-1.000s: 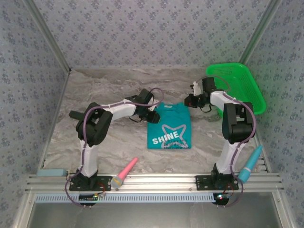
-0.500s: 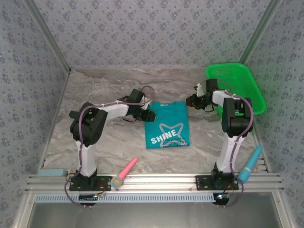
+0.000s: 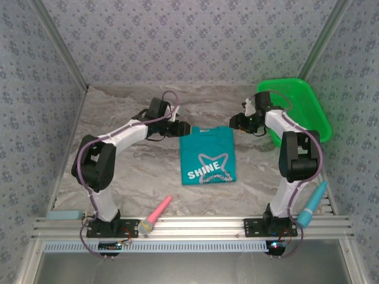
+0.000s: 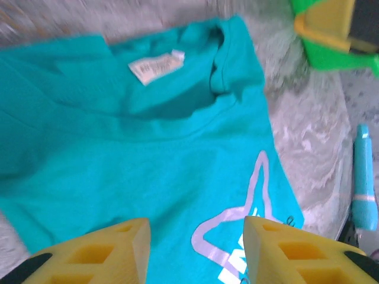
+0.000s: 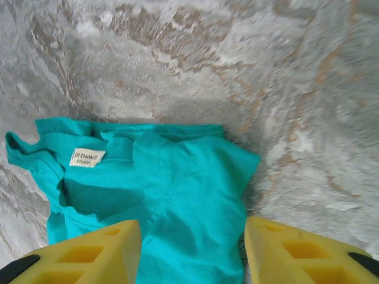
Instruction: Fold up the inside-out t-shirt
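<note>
The left gripper is held with its yellow fingers spread and nothing between them, poised just above the collar end of the inside-out t-shirt. The right gripper is likewise spread and empty, over the shirt's far right corner. The shirt is seen lying flat in the middle of the table, narrowed to a rectangle. Its white neck tag is exposed at the far edge and the printed star lies toward the near hem, well apart from the green basket. The sides are judged to be folded in already, so the lengthwise fold appears to be in hand. What is called for next is a matched pair of grips: both far corners pinched through all layers, lifted together and carried evenly toward the near hem
</note>
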You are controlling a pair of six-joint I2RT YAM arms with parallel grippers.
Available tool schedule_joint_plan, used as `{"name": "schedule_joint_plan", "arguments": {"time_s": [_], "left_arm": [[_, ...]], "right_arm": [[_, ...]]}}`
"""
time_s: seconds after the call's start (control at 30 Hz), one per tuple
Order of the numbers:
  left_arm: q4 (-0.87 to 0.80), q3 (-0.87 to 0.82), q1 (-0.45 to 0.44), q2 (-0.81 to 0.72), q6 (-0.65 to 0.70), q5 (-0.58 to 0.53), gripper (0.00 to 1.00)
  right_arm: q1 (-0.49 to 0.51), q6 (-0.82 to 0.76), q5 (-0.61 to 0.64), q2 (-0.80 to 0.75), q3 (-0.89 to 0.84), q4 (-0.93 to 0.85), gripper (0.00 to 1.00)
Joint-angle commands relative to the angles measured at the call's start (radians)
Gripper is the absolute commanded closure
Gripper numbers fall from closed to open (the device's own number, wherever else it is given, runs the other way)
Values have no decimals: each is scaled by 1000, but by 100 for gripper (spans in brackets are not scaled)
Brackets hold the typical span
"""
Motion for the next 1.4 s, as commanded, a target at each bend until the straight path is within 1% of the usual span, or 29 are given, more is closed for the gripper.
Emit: {"name": "schedule_joint_plan", "arguments": {"time_s": [0.0, 0.03, 0.07, 0.17, 0.23, 0.3, 0.37, 0.4, 0.47, 0.57, 0.63, 0.67, 0.73, 0.87, 0.93, 1.0, 1.07, 1.13, 1.2, 1.37], "left_arm": [[-55, 31, 18, 80, -14, -55, 54], [-54, 42, 21, 108, -14, -49, 54], [-57, 56, 27, 137, -14, -47, 54], [-33, 66, 31, 174, -11, -82, 54], [-10, 65, 31, 189, -6, -99, 54], [-22, 80, 29, 215, 2, -95, 54], [-28, 76, 28, 227, 7, -73, 59], [-17, 57, 28, 222, 7, -67, 61], [28, -10, 24, 189, 5, -33, 62], [55, -124, 22, 101, -24, 31, 62], [69, -206, 17, 24, -42, 44, 62], [74, -246, 16, -14, -43, 54, 62], [38, -280, 22, -70, -29, 54, 61], [-86, -274, 68, -122, 29, -7, 57], [-105, -266, 94, -116, 51, -17, 57], [-114, -243, 109, -87, 75, -11, 57], [-154, -198, 110, -45, 83, -13, 56], [-150, -170, 107, -7, 76, 3, 56], [-125, -157, 103, 22, 70, 17, 56], [-128, -121, 94, 70, 74, 21, 55]], "right_arm": [[12, -16, 20, 53, -7, -25, 46], [12, -21, 29, 73, 5, -20, 43], [12, -26, 34, 99, 22, -23, 42], [25, -42, -21, 167, 76, -24, 45], [49, -52, -55, 189, 95, -28, 50], [75, -63, -49, 192, 99, -38, 57], [97, -71, -56, 183, 88, -38, 64], [107, -86, -67, 175, 82, -41, 68], [129, -120, -84, 156, 61, -56, 72], [156, -164, -124, 120, 21, -90, 80], [170, -191, -155, 94, -5, -104, 81], [172, -201, -170, 83, -14, -104, 79], [169, -214, -179, 69, -19, -135, 71], [139, -217, -129, 70, 35, -168, 54], [124, -217, -73, 74, 78, -189, 49], [113, -234, -18, 91, 129, -216, 46], [103, -254, -7, 129, 176, -237, 45], [101, -267, 4, 182, 234, -284, 45], [111, -274, -6, 215, 260, -294, 45], [154, -291, -70, 284, 300, -327, 45]]}}
